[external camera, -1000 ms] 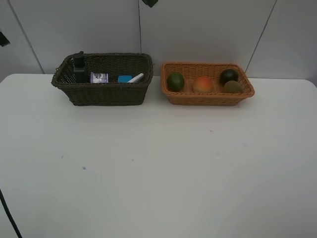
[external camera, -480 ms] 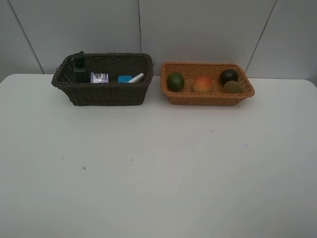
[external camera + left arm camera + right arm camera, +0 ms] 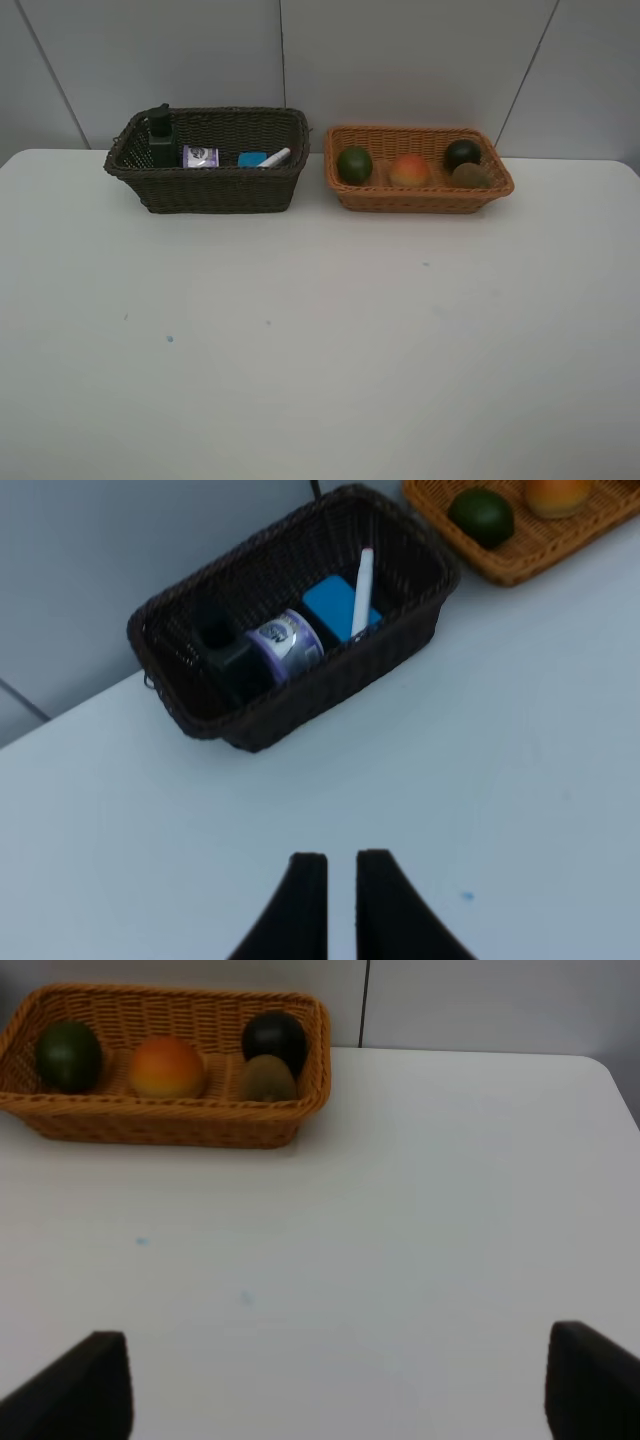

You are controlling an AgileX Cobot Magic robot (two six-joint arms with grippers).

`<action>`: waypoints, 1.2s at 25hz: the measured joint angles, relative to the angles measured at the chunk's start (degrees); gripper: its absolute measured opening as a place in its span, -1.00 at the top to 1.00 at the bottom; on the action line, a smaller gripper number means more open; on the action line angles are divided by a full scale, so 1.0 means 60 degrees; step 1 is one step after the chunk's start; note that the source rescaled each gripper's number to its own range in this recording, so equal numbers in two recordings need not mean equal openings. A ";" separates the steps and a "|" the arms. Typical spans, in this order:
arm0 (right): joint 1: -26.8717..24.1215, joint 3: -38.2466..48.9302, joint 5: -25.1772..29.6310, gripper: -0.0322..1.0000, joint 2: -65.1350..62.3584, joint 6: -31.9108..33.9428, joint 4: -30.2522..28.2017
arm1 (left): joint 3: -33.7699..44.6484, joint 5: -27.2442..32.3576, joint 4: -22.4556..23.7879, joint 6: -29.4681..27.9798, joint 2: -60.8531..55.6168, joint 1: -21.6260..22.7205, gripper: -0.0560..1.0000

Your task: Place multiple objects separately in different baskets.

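Note:
The dark brown basket (image 3: 215,190) holds the dark green bottle (image 3: 160,140), purple-lidded jar (image 3: 200,156), blue eraser (image 3: 251,158) and white marker (image 3: 275,157). The light orange-tan basket (image 3: 420,200) holds the lime (image 3: 354,164), peach (image 3: 409,171), mangosteen (image 3: 462,153) and kiwi (image 3: 470,175). My left gripper (image 3: 340,865) is shut and empty, above bare table short of the dark basket (image 3: 240,735). My right gripper (image 3: 345,1380) is wide open and empty, well back from the light basket (image 3: 170,1125). Neither gripper shows in the exterior high view.
The white table (image 3: 320,340) runs wide in front of both baskets, with a few small blue specks (image 3: 169,339). A grey panelled wall (image 3: 400,60) stands right behind the baskets. The two baskets stand side by side with a small gap between them.
Dark arm parts at the top and left edges and a cable at the lower left of the exterior high view have left the picture. The baskets and items have not moved.

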 joint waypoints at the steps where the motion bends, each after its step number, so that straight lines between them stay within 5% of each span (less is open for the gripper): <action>1: 0.0000 0.0000 0.0000 -1.00 0.0000 0.0000 0.0000 | 0.0512 0.0000 -0.0001 -0.0147 -0.0600 0.0065 0.89; 6: 0.0000 0.0000 0.0000 -1.00 0.0000 0.0000 0.0000 | 0.2608 0.0000 -0.0285 -0.0463 -0.3131 0.1095 0.89; 18: 0.0000 0.0000 0.0000 -1.00 0.0000 0.0000 0.0000 | 0.5337 0.0000 -0.1890 -0.0251 -0.5828 0.5550 0.89; 22: 0.0000 0.0000 0.0000 -1.00 0.0000 0.0000 0.0000 | 0.5981 -0.0026 -0.2544 -0.0184 -0.6175 0.5921 0.89; 30: 0.0000 0.0000 0.0000 -1.00 0.0000 0.0000 0.0000 | 0.6179 -0.0833 -0.2330 -0.0301 -0.6235 0.5921 0.89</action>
